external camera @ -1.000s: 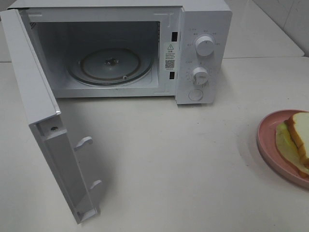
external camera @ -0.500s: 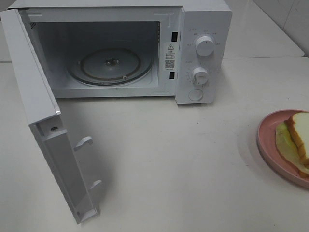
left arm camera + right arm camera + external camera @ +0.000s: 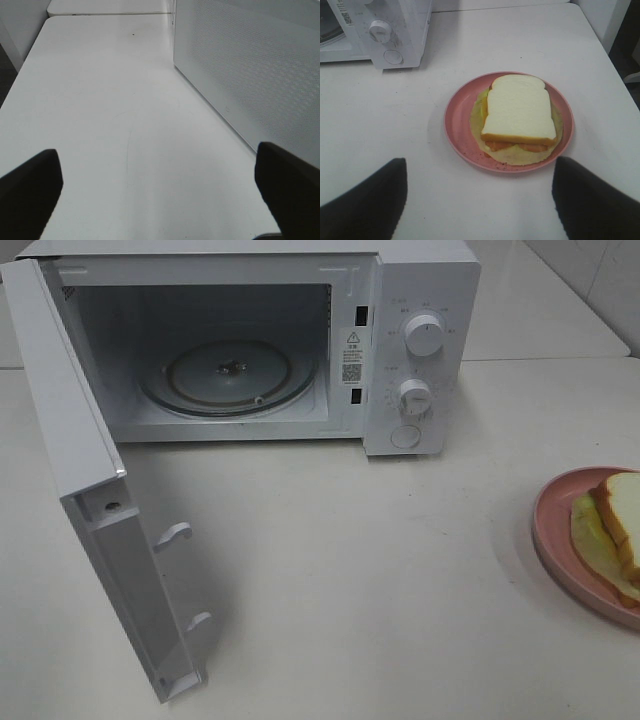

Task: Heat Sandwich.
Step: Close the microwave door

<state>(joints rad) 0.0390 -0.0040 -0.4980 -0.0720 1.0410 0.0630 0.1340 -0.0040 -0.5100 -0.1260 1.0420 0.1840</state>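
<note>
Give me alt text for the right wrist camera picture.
A white-bread sandwich with pale yellow-green filling sits on a round pink plate on a white table. The open right hand shows two black fingertips nearest the camera; a white microwave's dial corner lies beyond.

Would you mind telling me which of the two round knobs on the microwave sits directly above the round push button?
The lower knob: it sits just above the button, while the upper knob is higher on the panel.

microwave (image 3: 420, 340) sticker (image 3: 352, 365) and dial markings are too small to read.
</note>
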